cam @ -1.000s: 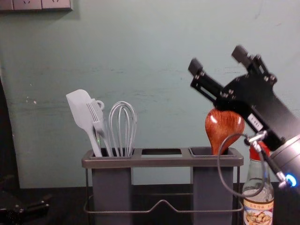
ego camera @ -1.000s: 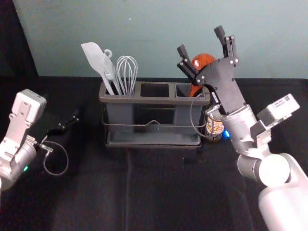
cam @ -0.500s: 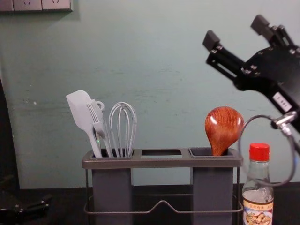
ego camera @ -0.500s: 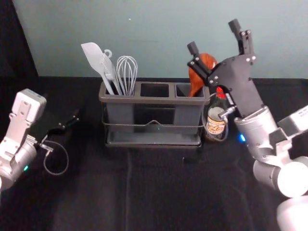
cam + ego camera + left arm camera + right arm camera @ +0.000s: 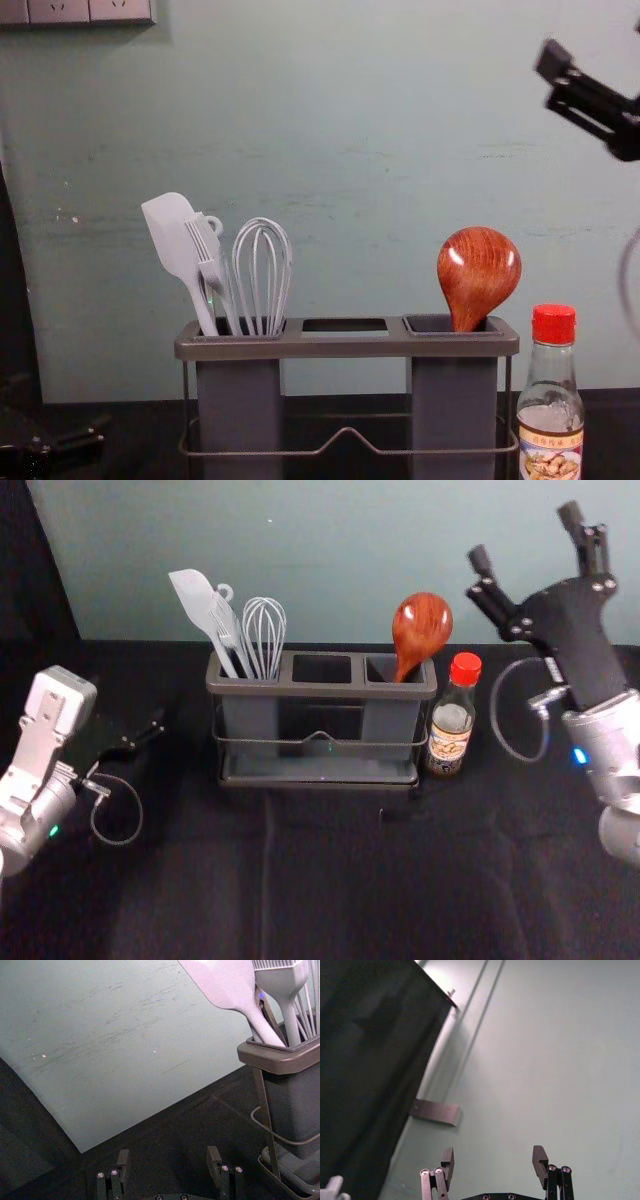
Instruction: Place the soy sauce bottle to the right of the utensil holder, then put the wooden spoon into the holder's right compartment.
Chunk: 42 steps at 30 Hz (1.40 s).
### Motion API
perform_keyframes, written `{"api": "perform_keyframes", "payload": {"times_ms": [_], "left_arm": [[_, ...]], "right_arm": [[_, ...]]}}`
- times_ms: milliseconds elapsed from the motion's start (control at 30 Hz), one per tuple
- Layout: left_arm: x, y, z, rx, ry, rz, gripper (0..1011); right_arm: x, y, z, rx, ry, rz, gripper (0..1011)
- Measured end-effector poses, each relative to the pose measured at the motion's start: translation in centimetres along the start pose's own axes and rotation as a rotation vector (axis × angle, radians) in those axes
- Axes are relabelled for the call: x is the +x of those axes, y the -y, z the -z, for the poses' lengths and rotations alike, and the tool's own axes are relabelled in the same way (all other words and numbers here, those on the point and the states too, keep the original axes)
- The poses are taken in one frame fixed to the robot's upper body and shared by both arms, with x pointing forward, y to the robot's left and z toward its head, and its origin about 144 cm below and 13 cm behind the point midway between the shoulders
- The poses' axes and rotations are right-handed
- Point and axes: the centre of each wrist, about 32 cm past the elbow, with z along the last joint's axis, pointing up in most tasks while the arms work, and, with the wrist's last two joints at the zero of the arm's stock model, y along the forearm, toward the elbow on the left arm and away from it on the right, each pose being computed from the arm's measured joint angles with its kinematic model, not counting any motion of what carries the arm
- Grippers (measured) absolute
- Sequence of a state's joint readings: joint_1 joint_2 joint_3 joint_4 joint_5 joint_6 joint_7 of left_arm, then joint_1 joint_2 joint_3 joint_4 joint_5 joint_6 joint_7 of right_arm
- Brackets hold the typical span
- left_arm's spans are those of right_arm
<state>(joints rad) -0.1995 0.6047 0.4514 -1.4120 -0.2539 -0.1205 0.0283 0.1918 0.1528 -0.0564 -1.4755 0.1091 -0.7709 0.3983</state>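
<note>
Hovering to the right of the soy sauce bottle (image 5: 449, 742) is your right gripper (image 5: 524, 537), fingers spread; the bottle is standing just right of the utensil holder (image 5: 320, 689), whose right compartment is holding the wooden spoon (image 5: 421, 625) (your left gripper (image 5: 150, 732), also spread, is idling at left).

Bottle (image 5: 449, 735) right of utensil holder (image 5: 320, 690)

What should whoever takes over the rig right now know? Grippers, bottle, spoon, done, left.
Right gripper: open, empty, raised to the right of the soy sauce bottle.
Left gripper: open, empty, parked left of the utensil holder.
Bottle: upright on the table, just right of the holder.
Wooden spoon: in the holder's right compartment, bowl up.
Done: both placements.
Left: no task step that I can see; perhaps just park the right arm.
</note>
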Motion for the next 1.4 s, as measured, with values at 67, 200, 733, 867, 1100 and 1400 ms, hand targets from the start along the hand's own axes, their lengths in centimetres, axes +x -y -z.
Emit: {"api": "perform_keyframes", "payload": {"times_ms": [67, 200, 733, 867, 1100, 1400], "left_arm": [[0.0, 0.0, 0.0, 0.0, 0.0, 0.0, 1000], [0.0, 0.0, 0.0, 0.0, 0.0, 0.0, 1000], [0.0, 0.0, 0.0, 0.0, 0.0, 0.0, 1000], [0.0, 0.0, 0.0, 0.0, 0.0, 0.0, 1000], [0.0, 0.0, 0.0, 0.0, 0.0, 0.0, 1000], [0.0, 0.0, 0.0, 0.0, 0.0, 0.0, 1000]], "right_arm": [[0.5, 0.3, -0.2, -0.015, 0.006, 0.009, 1003], [1.7, 1.2, -0.7, -0.067, 0.021, 0.04, 1002], [3.7, 4.6, -2.4, -0.511, 0.045, 0.144, 1002], [4.0, 5.2, -2.4, -0.613, 0.038, 0.152, 1002], [4.1, 5.9, -1.9, -0.7, 0.025, 0.147, 1003], [4.5, 6.0, -0.2, -0.767, 0.004, 0.136, 1003]]}}
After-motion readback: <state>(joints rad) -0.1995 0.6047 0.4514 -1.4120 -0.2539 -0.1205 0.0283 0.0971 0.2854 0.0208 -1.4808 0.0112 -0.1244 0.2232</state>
